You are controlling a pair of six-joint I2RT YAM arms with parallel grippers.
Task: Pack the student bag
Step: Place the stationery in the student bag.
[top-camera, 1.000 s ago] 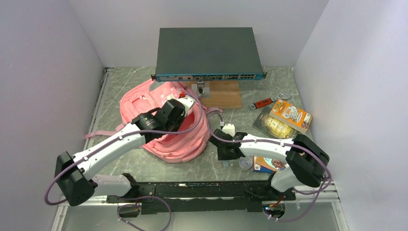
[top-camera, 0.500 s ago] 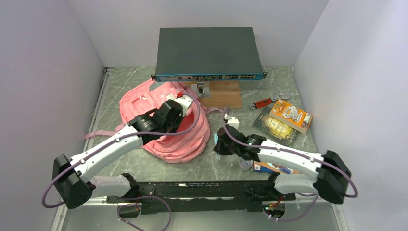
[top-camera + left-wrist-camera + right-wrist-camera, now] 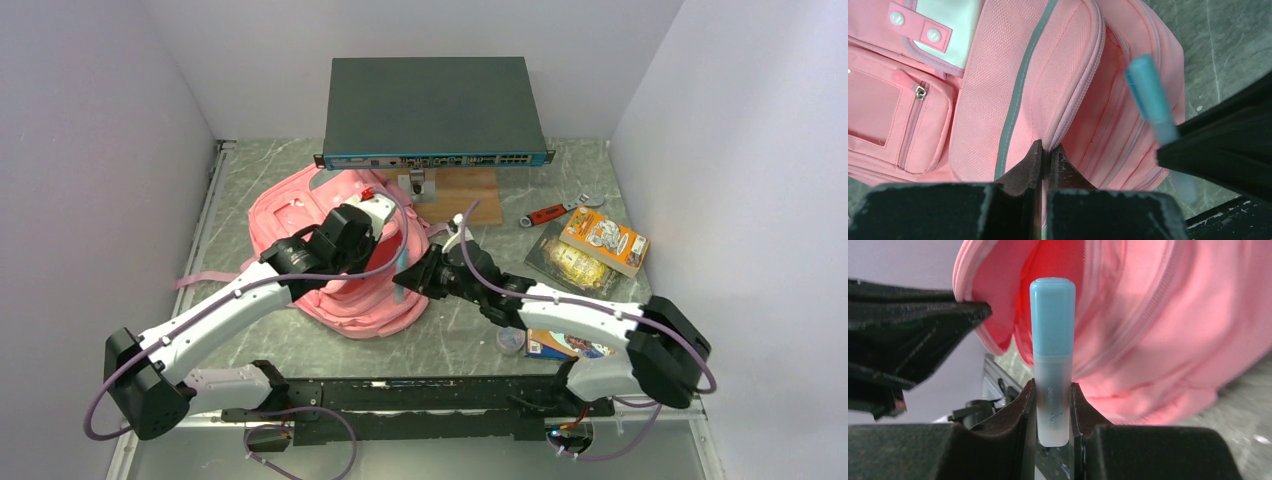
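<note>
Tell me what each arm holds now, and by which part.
Right fingers grip a blue-capped highlighter by its clear lower barrel, cap free. Left fingers pinch the pink backpack by the zipper edge of its open compartment.

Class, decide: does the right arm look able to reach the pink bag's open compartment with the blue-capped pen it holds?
Probably yes. The left hand pinches the bag by its zip edge, holding the opening apart; the pen in the right hand points at it, nothing between.
</note>
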